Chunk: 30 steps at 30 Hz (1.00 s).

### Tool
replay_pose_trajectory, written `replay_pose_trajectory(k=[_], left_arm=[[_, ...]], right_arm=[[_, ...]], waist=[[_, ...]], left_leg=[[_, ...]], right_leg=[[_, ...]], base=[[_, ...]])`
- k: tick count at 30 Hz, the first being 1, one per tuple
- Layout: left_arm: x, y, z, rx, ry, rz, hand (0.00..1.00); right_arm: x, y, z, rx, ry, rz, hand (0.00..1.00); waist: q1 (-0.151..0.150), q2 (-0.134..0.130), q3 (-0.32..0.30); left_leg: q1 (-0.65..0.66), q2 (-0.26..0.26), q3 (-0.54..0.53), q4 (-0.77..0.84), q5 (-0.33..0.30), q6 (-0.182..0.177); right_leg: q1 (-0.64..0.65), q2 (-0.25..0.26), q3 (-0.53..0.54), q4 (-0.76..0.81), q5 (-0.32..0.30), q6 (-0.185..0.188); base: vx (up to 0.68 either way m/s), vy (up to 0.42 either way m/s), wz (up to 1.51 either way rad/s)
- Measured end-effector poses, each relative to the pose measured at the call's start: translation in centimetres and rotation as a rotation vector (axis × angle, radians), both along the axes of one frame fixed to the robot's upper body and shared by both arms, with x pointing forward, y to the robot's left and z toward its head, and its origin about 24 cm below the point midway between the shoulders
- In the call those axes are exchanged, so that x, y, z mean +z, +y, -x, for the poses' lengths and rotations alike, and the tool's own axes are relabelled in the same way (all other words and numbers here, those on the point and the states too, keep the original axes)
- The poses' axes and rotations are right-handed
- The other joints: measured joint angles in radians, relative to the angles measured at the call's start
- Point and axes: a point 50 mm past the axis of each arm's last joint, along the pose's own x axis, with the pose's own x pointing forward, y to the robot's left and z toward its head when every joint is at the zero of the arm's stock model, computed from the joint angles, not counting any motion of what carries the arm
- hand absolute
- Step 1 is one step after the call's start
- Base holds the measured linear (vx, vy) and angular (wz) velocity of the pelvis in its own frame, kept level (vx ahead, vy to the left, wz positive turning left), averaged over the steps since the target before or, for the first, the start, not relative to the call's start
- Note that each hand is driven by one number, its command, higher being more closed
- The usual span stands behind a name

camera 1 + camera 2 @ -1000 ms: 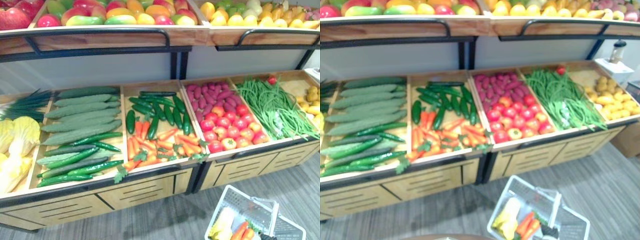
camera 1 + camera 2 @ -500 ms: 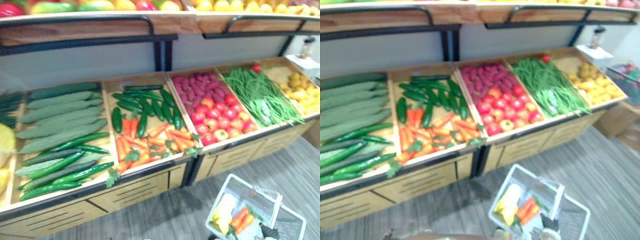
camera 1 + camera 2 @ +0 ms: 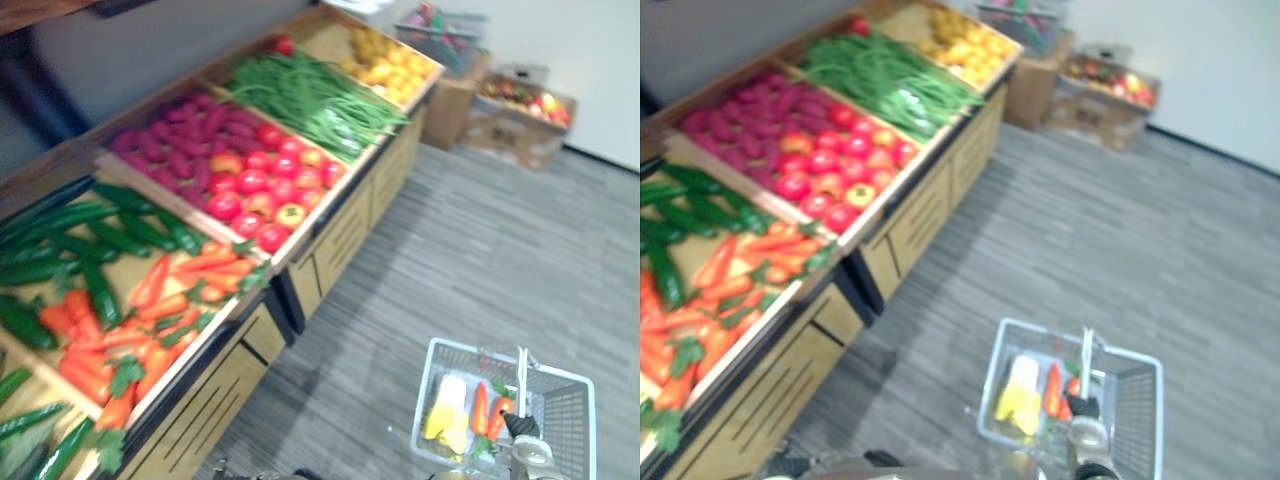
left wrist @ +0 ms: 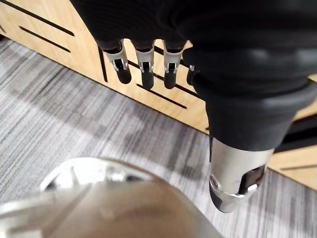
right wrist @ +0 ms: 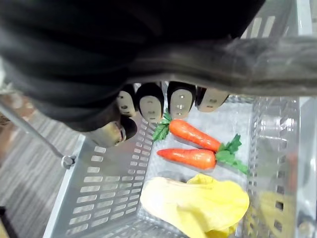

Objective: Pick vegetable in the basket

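shift: the whole view has swung round to the right since a second ago. that's the camera turning, not the goods. the wooden stand point(image 3: 340, 215) now runs off slantwise at the left, and the grey floor point(image 3: 480, 250) opens up on the right.
basket: here it is, the white basket point(image 3: 470, 348), low at the right over the floor and well apart from the stand.
right hand point(image 5: 151, 101): fingers curled tight round the handle point(image 3: 520, 375), which stands upright over the middle of the basket.
in the basket: two carrots point(image 5: 193, 135) lie side by side, their green tops pointing opposite ways. a yellow leafy vegetable point(image 5: 198, 201) lies just beside them on the basket's bottom.
left hand point(image 4: 143, 69): fingers hang straight, thumb apart, nothing in it. it is over the floor, close by the stand's wooden front.
on the stand: loose carrots point(image 3: 150, 300) share a bin with dark cucumbers point(image 3: 120, 235). red tomatoes point(image 3: 260, 190) and purple roots point(image 3: 175, 140) fill the next bin. green beans point(image 3: 310, 95) lie beyond that, and yellow produce point(image 3: 385, 60) sits in the far bin.
far end: cardboard boxes point(image 3: 520, 115) sit on the floor by the wall, with produce in them.
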Motion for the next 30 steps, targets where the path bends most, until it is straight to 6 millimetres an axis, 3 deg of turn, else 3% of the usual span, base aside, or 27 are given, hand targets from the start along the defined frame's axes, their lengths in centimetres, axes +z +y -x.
replay_pose_trajectory(k=[2, 3, 4, 5, 7, 9, 10, 11, 12, 13, 14, 15, 17, 19, 21, 25, 30], left_arm=[[-0.1, -0.4, 0.1, -0.002, 0.006, 0.012, 0.00], [-0.1, -0.3, 0.2, -0.002, 0.008, 0.012, 0.00], [0.0, 0.0, 0.1, -0.005, 0.005, 0.005, 0.00], [0.0, -0.1, -0.2, -0.008, -0.001, 0.006, 0.00], [-0.2, -0.6, 0.0, -0.013, 0.005, 0.019, 0.00], [-0.3, -0.4, 0.8, -0.006, 0.028, 0.013, 0.00], [-0.3, -0.3, 1.5, 0.007, 0.038, 0.007, 0.00], [-0.1, 0.2, 1.8, 0.026, 0.026, -0.013, 0.00], [-0.1, 0.4, 1.8, 0.023, 0.025, -0.021, 0.00], [0.0, 0.4, 1.3, 0.013, 0.010, -0.022, 0.00], [0.1, 0.1, 1.0, 0.006, -0.005, -0.020, 0.00], [-0.1, -0.8, 1.3, 0.006, -0.007, -0.002, 0.00], [0.0, -0.4, 1.0, -0.003, -0.014, -0.012, 0.00], [0.5, 0.5, -0.2, -0.039, -0.052, -0.044, 0.00], [0.5, 0.8, -0.1, -0.040, -0.041, -0.052, 0.00], [0.4, 0.8, 0.2, -0.043, -0.029, -0.051, 0.00], [0.2, 0.8, 0.7, -0.060, -0.003, -0.054, 0.00]], right_arm=[[-0.3, -0.1, 0.7, 0.013, 0.025, 0.008, 1.00], [-0.6, 0.2, 1.4, 0.016, 0.043, 0.000, 1.00], [-0.9, 0.5, 2.1, 0.012, 0.058, -0.007, 1.00], [-0.8, 0.3, 2.1, 0.011, 0.058, -0.001, 1.00], [-0.7, -0.3, 2.4, 0.009, 0.061, 0.013, 1.00], [-1.2, 0.7, 3.1, 0.011, 0.072, -0.015, 1.00], [-1.3, 0.9, 3.2, 0.022, 0.071, -0.016, 1.00], [-1.2, 1.4, 2.6, 0.043, 0.054, -0.018, 1.00], [-1.0, 1.3, 2.4, 0.053, 0.044, -0.006, 1.00], [-0.6, 0.4, 1.9, 0.065, 0.039, 0.026, 1.00], [-0.4, -0.2, 1.7, 0.074, 0.038, 0.045, 1.00], [-0.1, -1.0, 1.8, 0.078, 0.042, 0.067, 1.00], [-0.8, 1.4, 1.5, 0.092, 0.033, 0.005, 1.00], [-0.6, 2.3, 0.4, 0.110, -0.005, -0.013, 1.00], [-0.2, 2.5, -0.5, 0.125, -0.032, -0.012, 1.00], [-0.3, 2.9, -0.6, 0.144, -0.031, -0.016, 1.00], [-0.5, 2.8, 0.2, 0.140, -0.020, -0.013, 1.00]], waist=[[-0.005, 0.010, -0.006], [-0.005, 0.006, -0.005], [-0.008, -0.002, -0.009], [-0.017, -0.001, -0.010], [-0.024, 0.022, -0.013], [-0.022, 0.003, -0.022], [-0.020, -0.002, -0.024], [-0.008, -0.025, -0.013], [0.006, -0.037, -0.009], [0.009, -0.049, -0.003], [0.012, -0.044, 0.003], [0.026, 0.010, 0.006], [0.025, -0.005, 0.006], [0.028, -0.045, 0.027], [0.030, -0.052, 0.033], [0.034, -0.056, 0.036], [0.036, -0.069, 0.036]], left_leg=[[0.030, 0.046, 0.020, 0.049, 0.025, 0.003], [0.033, 0.102, 0.018, 0.145, 0.037, 0.013], [0.009, 0.119, -0.020, 0.197, -0.003, -0.037], [-0.012, 0.102, -0.044, 0.169, -0.014, -0.045], [-0.031, 0.066, -0.040, 0.029, 0.078, 0.032], [0.026, 0.056, -0.088, 0.050, 0.112, 0.011], [0.031, 0.060, -0.219, 0.105, 0.125, 0.021], [-0.014, 0.071, -0.333, 0.206, 0.120, 0.033], [-0.060, -0.021, -0.508, 0.181, 0.037, -0.028], [-0.110, -0.200, -0.720, 0.014, -0.027, -0.059], [-0.106, -0.304, -0.834, -0.184, 0.037, -0.043], [-0.102, -0.332, -0.934, -0.361, 0.259, -0.038], [-0.118, -0.340, -0.967, -0.316, 0.226, -0.047], [-0.159, -0.345, -1.034, -0.276, 0.215, -0.061], [-0.178, -0.339, -1.066, -0.249, 0.173, -0.074], [-0.174, -0.327, -1.069, -0.252, 0.156, -0.083], [-0.107, -0.329, -1.050, -0.359, 0.188, -0.091]], right_leg=[[0.026, 0.049, 0.016, -0.062, 0.000, -0.002], [0.067, 0.079, 0.034, -0.110, 0.000, -0.003], [0.103, 0.089, 0.060, -0.157, -0.005, -0.010], [0.108, 0.086, 0.062, -0.163, -0.004, -0.010], [0.113, 0.093, 0.080, -0.158, -0.005, -0.009], [0.131, 0.075, 0.117, -0.158, -0.001, 0.003], [0.161, 0.093, 0.151, -0.209, 0.011, 0.020], [0.188, 0.085, 0.215, -0.243, 0.019, 0.016], [0.184, 0.047, 0.278, -0.260, 0.016, 0.011], [0.159, -0.025, 0.337, -0.255, 0.017, 0.012], [0.144, -0.055, 0.367, -0.248, 0.030, 0.034], [0.137, -0.031, 0.390, -0.246, 0.049, 0.067], [0.133, -0.030, 0.428, -0.280, 0.046, 0.095], [0.099, -0.009, 0.446, -0.304, 0.053, 0.085], [0.086, 0.006, 0.482, -0.334, 0.072, 0.095], [0.067, 0.017, 0.523, -0.354, 0.072, 0.096], [0.050, 0.017, 0.556, -0.376, 0.064, 0.094]], base=[[0.05, -0.268, -0.73], [0.07, -0.232, -0.47], [0.03, -0.134, -0.18], [0.02, -0.064, -0.15], [0.06, 0.050, -0.40], [0.10, 0.000, -0.75], [0.12, -0.063, -1.16], [0.14, 0.028, -1.42], [0.14, 0.198, -1.38], [0.11, 0.285, -1.17], [0.15, 0.315, -1.18], [0.22, 0.264, -1.00], [0.17, 0.149, -0.52], [0.01, 0.000, -0.27], [0.00, 0.035, -0.34], [-0.05, -0.014, -0.35], [-0.08, -0.017, -0.33]])
